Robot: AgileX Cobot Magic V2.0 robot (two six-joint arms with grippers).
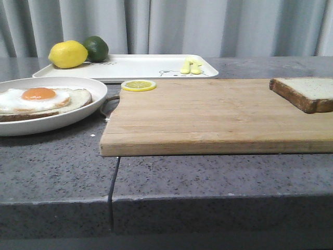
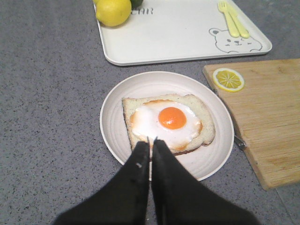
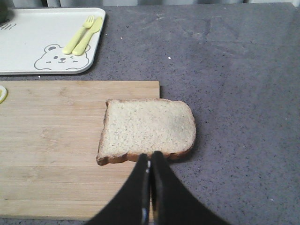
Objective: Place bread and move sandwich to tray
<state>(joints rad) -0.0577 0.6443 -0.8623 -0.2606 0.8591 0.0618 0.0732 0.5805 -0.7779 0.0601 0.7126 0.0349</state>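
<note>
Both grippers, left gripper [image 2: 150,140] over the sandwich [image 2: 168,123], right gripper [image 3: 149,157] over the bread [image 3: 146,129], are being held with fingers pressed together, nothing being pinched, apparently poised for approach.

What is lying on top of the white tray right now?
On the tray: a lemon, a lime behind it, and a yellow fork and knife beside the bear print. The lime's left edge is hidden by the lemon.
</note>
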